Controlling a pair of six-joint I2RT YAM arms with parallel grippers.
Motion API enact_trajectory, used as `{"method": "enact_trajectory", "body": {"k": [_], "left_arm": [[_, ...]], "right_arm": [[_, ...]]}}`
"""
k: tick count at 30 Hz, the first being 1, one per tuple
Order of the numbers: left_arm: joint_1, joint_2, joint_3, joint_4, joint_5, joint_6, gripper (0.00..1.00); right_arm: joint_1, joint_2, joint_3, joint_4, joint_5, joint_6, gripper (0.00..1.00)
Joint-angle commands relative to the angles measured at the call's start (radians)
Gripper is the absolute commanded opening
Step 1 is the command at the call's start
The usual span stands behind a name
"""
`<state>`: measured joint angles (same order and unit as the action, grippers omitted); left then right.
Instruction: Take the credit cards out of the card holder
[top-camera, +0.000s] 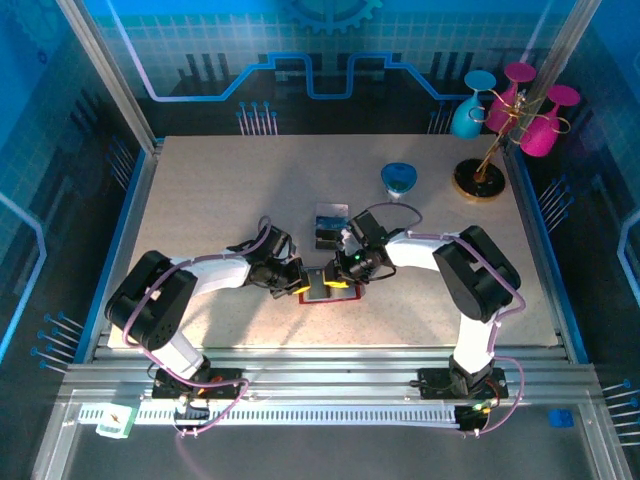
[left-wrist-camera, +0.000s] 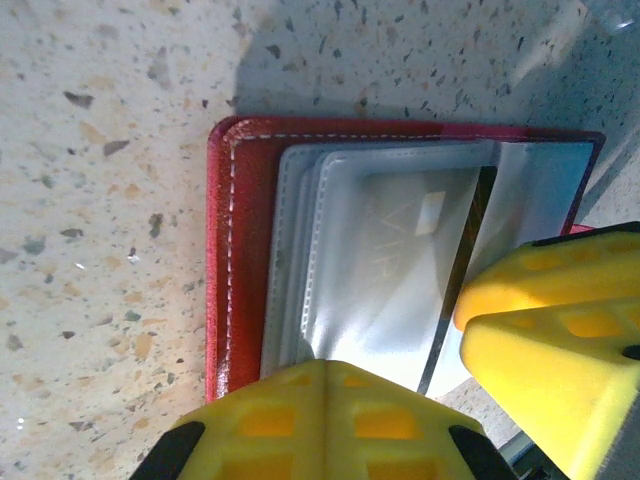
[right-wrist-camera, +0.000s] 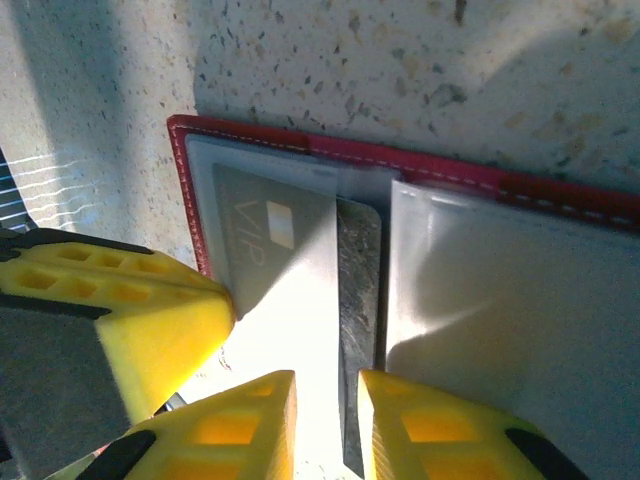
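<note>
At the near centre of the worktop (top-camera: 220, 190), the red card holder (right-wrist-camera: 450, 172) lies open. The left end effector (left-wrist-camera: 320, 420) is clenched over its pockets. The right end effector (right-wrist-camera: 328, 400) straddles a dark credit card (right-wrist-camera: 358, 300); it is not clamping the card yet.

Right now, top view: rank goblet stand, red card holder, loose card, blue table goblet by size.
1. Goblet stand
2. Red card holder, partly covered
3. Loose card and blue goblet: alike, unranked
</note>
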<state>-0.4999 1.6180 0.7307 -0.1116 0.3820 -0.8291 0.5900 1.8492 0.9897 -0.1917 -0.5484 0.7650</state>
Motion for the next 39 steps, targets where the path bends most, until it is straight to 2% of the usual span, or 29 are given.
{"method": "enact_trajectory", "body": {"k": [1,9,22,39], "left_arm": [[0.003,0.016,0.023,-0.042,-0.015,0.028,0.04],[0.005,0.016,0.035,-0.071,-0.03,0.041,0.03],[0.003,-0.018,0.06,-0.112,-0.056,0.051,0.04],[0.0,0.006,0.081,-0.141,-0.075,0.066,0.04]], "right_arm": [[0.009,-0.048,0.005,-0.031,0.007,-0.005,0.23],[0.004,-0.077,0.007,-0.027,-0.013,0.002,0.24],[-0.045,-0.026,-0.026,0.032,-0.091,-0.001,0.27],[-0.047,0.012,-0.036,0.084,-0.121,0.02,0.27]]}}
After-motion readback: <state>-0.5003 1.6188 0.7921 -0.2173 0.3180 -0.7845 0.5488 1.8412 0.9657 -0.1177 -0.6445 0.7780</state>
